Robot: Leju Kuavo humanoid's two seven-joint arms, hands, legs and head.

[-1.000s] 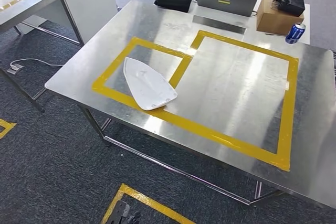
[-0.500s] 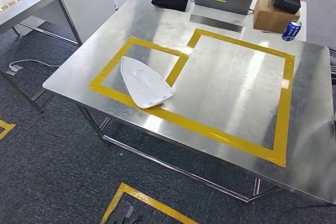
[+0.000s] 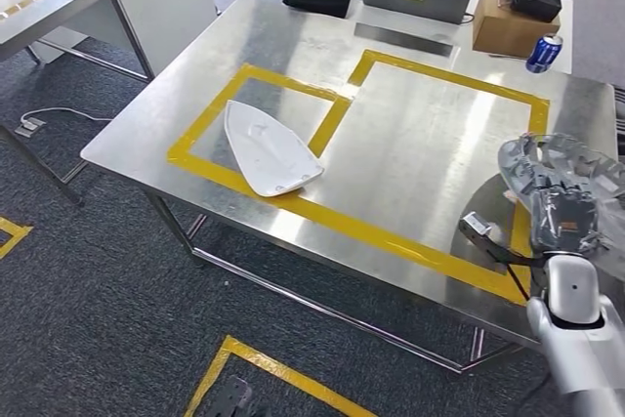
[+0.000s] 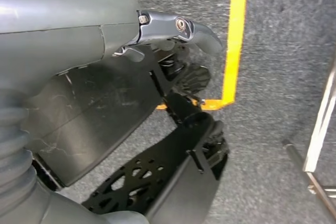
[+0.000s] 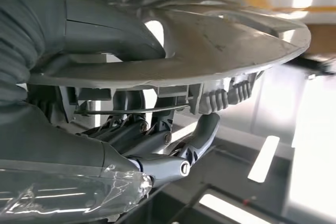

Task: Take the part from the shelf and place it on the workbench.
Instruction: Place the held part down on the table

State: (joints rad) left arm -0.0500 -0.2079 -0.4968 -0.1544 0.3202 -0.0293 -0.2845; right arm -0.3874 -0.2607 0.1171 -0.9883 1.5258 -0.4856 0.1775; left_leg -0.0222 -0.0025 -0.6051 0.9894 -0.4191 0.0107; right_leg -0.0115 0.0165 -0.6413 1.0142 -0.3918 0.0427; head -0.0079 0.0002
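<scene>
**Carrying the part in over the workbench**

The right hand (image 3: 563, 227) holds a grey part (image 3: 567, 168) above the near right corner of the workbench (image 3: 413, 144), over the yellow tape (image 3: 354, 227) that frames the large marked area. In the right wrist view the part (image 5: 198, 51) is a broad, shallow shell with the thumb (image 5: 115, 30) lying over one face and the darker fingers (image 5: 158, 140) curled beneath its ribbed underside, so the hand grips it at one rim and most of the shell juts out past the fingers. Clear plastic wrap blurs the edge in the head view, so exactly where the fingertips meet the rim is hard to make out.

To do this step well, I would carry the part further in over the taped rectangle before lowering, since it now hangs near the table's edge. It should be kept level, because a wide shell held by one side will want to tip. Lower it until the underside rests on the metal, and only then let go.

A white part (image 3: 269, 151) already lies in the smaller taped frame, well apart. The left hand (image 4: 174, 27) hangs over the carpet (image 4: 277, 51), holding nothing, fingers loosely apart.
</scene>
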